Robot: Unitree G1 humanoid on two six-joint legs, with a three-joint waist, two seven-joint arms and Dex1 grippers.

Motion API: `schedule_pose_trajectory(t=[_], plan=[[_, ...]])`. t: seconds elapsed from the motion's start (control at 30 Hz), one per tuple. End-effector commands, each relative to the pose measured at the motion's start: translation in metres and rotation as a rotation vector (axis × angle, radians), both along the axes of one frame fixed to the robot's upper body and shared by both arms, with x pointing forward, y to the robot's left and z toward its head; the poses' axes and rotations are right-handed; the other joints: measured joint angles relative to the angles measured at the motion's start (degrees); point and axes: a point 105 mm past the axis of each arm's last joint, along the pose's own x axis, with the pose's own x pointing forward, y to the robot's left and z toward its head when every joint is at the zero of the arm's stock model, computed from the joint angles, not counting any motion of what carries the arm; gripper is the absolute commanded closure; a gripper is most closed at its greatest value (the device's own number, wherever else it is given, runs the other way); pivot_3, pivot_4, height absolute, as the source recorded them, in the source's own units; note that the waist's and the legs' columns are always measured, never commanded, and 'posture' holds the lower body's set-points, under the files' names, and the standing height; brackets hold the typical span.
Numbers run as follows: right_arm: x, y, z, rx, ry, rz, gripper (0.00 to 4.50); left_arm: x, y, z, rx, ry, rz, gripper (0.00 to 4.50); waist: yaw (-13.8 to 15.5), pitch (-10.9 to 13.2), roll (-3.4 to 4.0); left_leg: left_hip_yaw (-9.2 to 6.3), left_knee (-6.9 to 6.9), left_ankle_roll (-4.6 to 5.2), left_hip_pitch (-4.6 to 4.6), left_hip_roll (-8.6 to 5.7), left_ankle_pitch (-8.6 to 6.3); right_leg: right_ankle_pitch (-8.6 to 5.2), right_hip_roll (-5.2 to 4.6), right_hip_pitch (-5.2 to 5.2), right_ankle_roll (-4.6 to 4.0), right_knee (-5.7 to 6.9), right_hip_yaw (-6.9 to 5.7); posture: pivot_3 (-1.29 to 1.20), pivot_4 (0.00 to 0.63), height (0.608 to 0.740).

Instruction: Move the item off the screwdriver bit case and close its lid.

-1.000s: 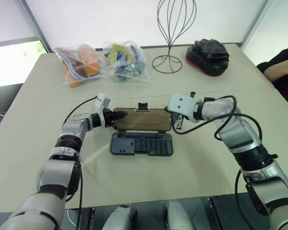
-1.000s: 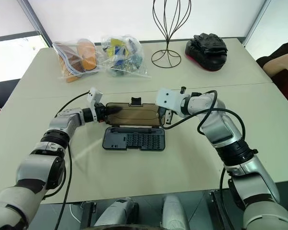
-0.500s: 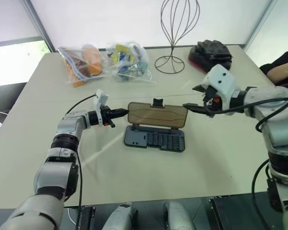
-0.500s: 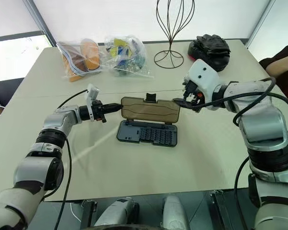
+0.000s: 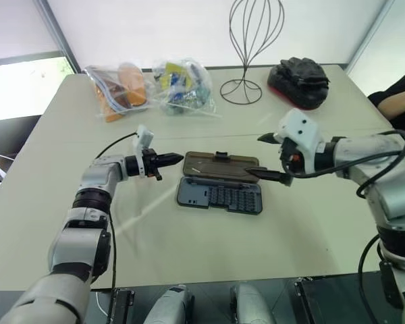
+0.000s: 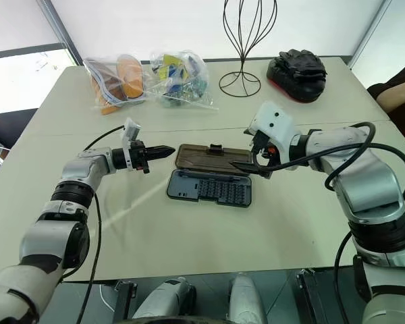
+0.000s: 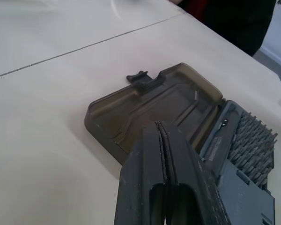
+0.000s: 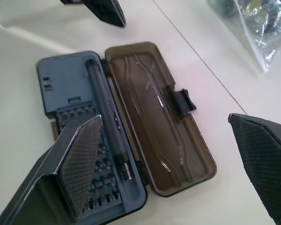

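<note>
Silver-grey jointed arms with black cables, white wrist housings, black mesh-textured fingers (image 8: 82, 159)

Pale beige table (image 5: 189, 263) beneath the case, seam beyond it; white wall (image 5: 155, 27) behind; bright window (image 5: 13, 88) at far left.
</note>
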Motion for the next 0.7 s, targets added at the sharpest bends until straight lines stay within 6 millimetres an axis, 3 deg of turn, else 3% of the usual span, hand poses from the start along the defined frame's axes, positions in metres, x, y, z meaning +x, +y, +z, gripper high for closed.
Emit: schedule_pose_trajectory(t=[0.03, 0.1, 0.23, 0.37, 0.5, 0.7], plan=[[0.0, -0.005, 0.01, 0.011, -0.032, -0.03, 0.03, 0.012, 0.008, 0.026, -0.001, -0.103, 0.063, 4.5, -0.03, 0.0, 0.0, 0.0, 0.0, 0.0, 0.0, 0.0, 0.0, 0.0, -0.01, 0.0, 0.0, 0.01, 0.0, 0.0, 0.15, 0.74], [0.009, -0.013, 0.001, -0.014, -0.009, -0.078, 0.03, 0.002, 0.005, 0.032, 0.063, -0.172, -0.006, 4.5, -0.14, 0.0, 0.0, 0.01, 0.01, 0.0, 0.0, 0.0, 0.0, 0.0, -0.02, 0.0, 0.0, 0.01, 0.01, 0.0, 0.15, 0.74], [0.033, -0.026, -0.001, 0.04, 0.022, -0.201, 0.03, -0.037, -0.012, 0.032, 0.184, -0.253, -0.22, 4.5, -0.35, 0.0, 0.01, 0.05, -0.03, 0.0, 0.01, 0.01, 0.0, 0.0, -0.04, -0.01, 0.0, 0.0, 0.02, 0.0, 0.15, 0.74], [0.055, -0.026, -0.006, 0.069, 0.047, -0.238, 0.03, -0.072, -0.024, 0.008, 0.251, -0.216, -0.369, 4.5, -0.49, -0.01, 0.02, 0.08, -0.04, 0.0, 0.07, 0.02, 0.0, 0.0, -0.03, 0.01, 0.0, 0.01, 0.04, 0.0, 0.15, 0.74], [0.077, -0.015, -0.019, 0.046, 0.095, -0.23, 0.03, -0.079, -0.035, -0.024, 0.33, -0.192, -0.393, 4.5, -0.31, -0.01, 0.02, 0.08, -0.02, 0.0, 0.09, 0.03, 0.0, 0.0, 0.0, 0.05, -0.01, 0.0, 0.03, 0.0, 0.15, 0.74], [0.097, -0.009, -0.027, 0.026, 0.165, -0.206, 0.03, -0.069, -0.042, -0.045, 0.411, -0.204, -0.371, 4.5, -0.01, -0.01, 0.02, 0.05, 0.04, 0.0, 0.08, 0.01, 0.0, 0.0, -0.02, 0.1, -0.01, -0.01, 0.01, 0.0, 0.15, 0.74]])
